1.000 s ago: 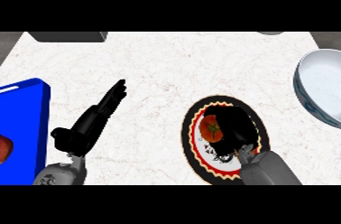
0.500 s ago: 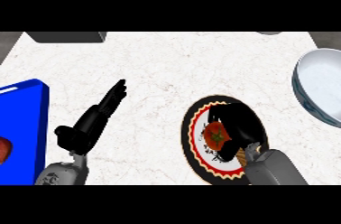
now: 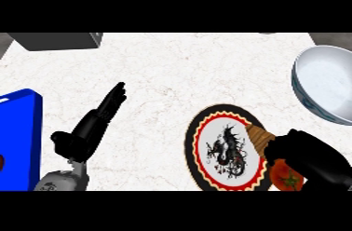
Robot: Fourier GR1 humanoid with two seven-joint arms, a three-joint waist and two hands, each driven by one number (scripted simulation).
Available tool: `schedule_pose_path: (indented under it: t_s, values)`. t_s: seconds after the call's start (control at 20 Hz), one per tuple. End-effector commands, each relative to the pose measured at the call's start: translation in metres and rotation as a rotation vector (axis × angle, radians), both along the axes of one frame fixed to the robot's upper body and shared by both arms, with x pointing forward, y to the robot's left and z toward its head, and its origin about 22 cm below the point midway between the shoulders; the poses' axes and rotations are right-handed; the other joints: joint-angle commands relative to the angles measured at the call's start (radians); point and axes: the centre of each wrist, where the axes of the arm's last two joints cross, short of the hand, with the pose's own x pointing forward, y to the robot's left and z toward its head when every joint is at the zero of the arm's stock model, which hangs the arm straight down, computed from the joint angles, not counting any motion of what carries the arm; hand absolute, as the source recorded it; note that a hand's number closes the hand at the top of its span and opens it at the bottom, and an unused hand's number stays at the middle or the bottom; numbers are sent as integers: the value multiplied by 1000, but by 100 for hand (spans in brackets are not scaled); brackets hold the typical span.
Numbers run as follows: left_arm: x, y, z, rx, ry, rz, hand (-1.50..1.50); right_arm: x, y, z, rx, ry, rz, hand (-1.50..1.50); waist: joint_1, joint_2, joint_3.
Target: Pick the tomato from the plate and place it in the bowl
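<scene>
The round plate, black with a red and cream rim and a dragon design, lies at the lower middle right of the counter. The red tomato with its green stem sits off the plate's right edge, under my right hand, whose black fingers curl round it. Part of the tomato is hidden by the hand. The pale blue-white bowl stands at the right edge, beyond the hand. At the lower left my left hand rests open, its fingers straight and pointing up and to the right, with nothing in it.
A blue tray lies at the left edge, with a red object just showing on it. A grey box stands at the far left corner. White marble counter spreads between the hands and toward the back.
My right hand has closed round the tomato and carried it from the plate's middle to the lower right, baring the dragon design. The left hand has stayed still.
</scene>
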Motion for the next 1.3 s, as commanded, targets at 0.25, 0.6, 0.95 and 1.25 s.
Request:
schedule_pose_path:
  t_s: [0.25, 0.6, 0.95, 1.25]
  values:
    - [-7, 6, 2, 11, 12, 8, 0, -19, -79, 71, 420, -234, 4, 150, -8, 1, -1]
    - [-10, -3, -13, -4, -6, -31, 0, -22, -135, 115, 668, -169, -130, 150, 31, 11, -3]
    - [13, -26, 30, -10, -7, -52, 0, 8, -160, 112, 539, -272, -255, 150, 59, 15, -1]
    - [7, -12, 5, 4, -7, -60, 0, 54, -166, 99, 561, -467, -315, 150, 72, 18, -1]
